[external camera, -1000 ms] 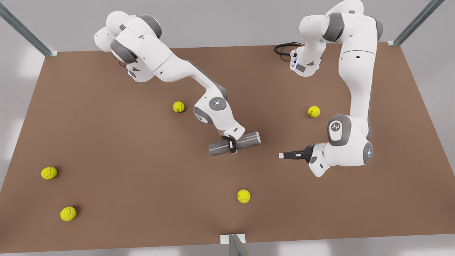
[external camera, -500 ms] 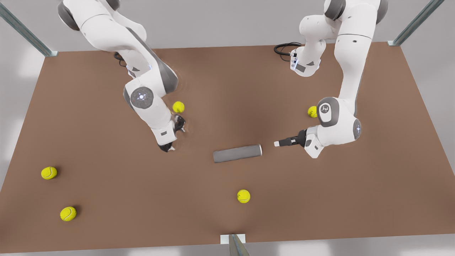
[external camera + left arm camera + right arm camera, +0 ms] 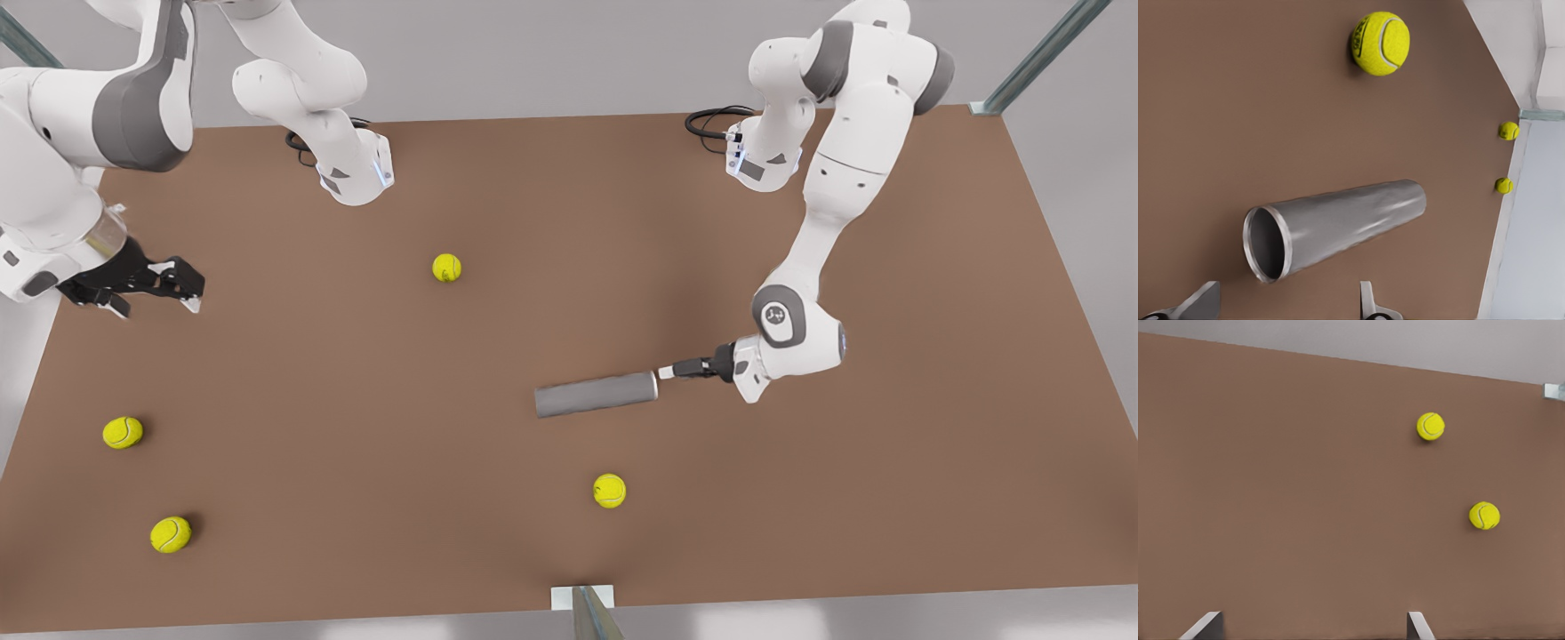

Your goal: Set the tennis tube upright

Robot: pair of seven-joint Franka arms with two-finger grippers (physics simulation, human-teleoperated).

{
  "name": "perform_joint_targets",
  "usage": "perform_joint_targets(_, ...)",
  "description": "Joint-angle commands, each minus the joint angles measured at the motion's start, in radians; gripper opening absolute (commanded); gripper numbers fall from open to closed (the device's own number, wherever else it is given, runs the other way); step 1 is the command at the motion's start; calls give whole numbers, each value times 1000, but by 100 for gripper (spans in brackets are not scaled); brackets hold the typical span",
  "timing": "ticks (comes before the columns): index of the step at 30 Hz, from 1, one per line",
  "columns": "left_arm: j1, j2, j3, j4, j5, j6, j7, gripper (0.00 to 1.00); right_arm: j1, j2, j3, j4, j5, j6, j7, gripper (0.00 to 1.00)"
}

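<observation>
1. While the tennis tube (image 3: 596,395) lies flat mid-table (image 3: 356,462), I see my left gripper (image 3: 665,372) at its lighter-rimmed end, fingers (image 3: 1368,303) spread wide.
2. My right gripper (image 3: 182,289) hangs by the front view's left edge, fingers (image 3: 1417,625) apart, holding nothing.

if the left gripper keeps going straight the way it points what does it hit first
Most likely the tennis tube. The left gripper sits open at the tube's rimmed open end, pointing along the tube as it lies on the table. Whether a finger enters the mouth or meets the rim is unclear.
</observation>
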Motion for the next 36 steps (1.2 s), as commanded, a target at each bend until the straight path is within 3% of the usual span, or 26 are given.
perform_joint_targets(1, 0, 8, 0, 8, -57, 2, 2, 99, 51, 0, 3, 0, 0, -1, 0, 100)
perform_joint_targets(3, 0, 26, 0, 25, -57, 11, 3, 99, 65, 3, 3, 2, 5, 8, 2, 100)
perform_joint_targets(5, 0, 45, 0, 40, -59, 21, 5, 99, 65, -1, 55, 0, 2, -15, 80, 100)
perform_joint_targets(36, -88, 160, -16, 151, -327, 110, 77, 99, 56, -9, 74, -2, -6, -31, 95, 100)
